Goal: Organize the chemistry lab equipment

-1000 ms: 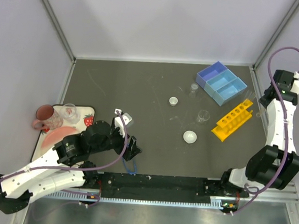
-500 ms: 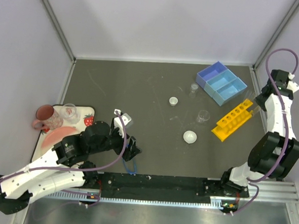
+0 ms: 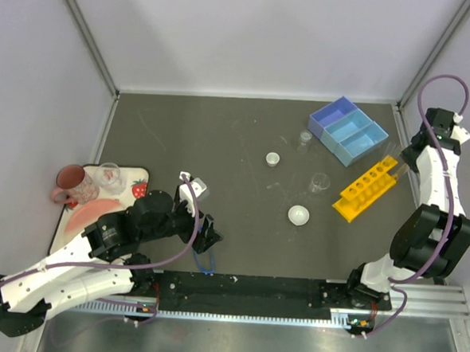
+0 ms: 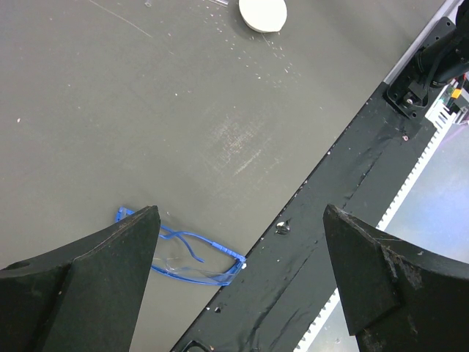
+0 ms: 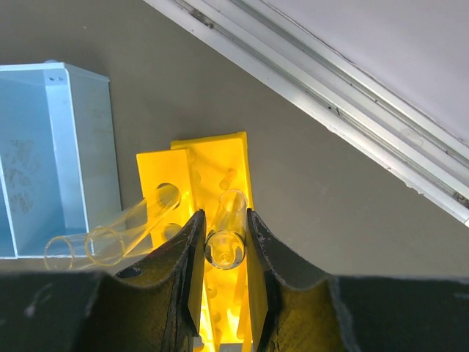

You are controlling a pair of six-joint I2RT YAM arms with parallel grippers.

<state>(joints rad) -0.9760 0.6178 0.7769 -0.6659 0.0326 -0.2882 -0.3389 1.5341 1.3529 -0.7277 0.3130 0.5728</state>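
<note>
Right wrist view: right gripper point(image 5: 224, 238) clamped on one thin clear tube point(image 5: 232, 207), open end toward the camera, poised over the far end of the yellow tube rack point(image 5: 217, 155).
Step in hand, by judgement: seating this tube in a free rack hole.
For a clean insertion:
- Centre the tube's lower end over the hole before any descent.
- Keep the tube in line with the hole, not slanted.
- Lower slowly; loosen the grip only after full seating.
- Keep the fingers off the two leaning tubes point(image 5: 110, 238) just to the left, probably easy to knock loose.

Left wrist view: left gripper point(image 4: 240, 220) spread wide, holding nothing, hanging above the goggles near the front edge of the table.

Count, largest first:
- Light-blue three-compartment tray point(image 3: 348, 131): 1, far right, just beside the rack's far end.
- Yellow tube rack: 1, right side, set diagonally.
- Blue-framed goggles point(image 4: 183, 257): 1, flat on the table.
- Small clear beakers: 2, one point(image 3: 305, 139) just left of the tray, one point(image 3: 320, 183) left of the rack.
- Small white round dishes: 2, one point(image 3: 273, 158) mid-table, one point(image 3: 299, 216) nearer the arms.
- Thin clear tubes: 3 seen, one gripped, two slanting out from the rack toward the tray.
- Outside the task, far left: dark-pink mug point(image 3: 69, 183), clear cup point(image 3: 107, 175), pink plate point(image 3: 89, 211), strawberry-print tray point(image 3: 139, 189), 1 each.
</note>
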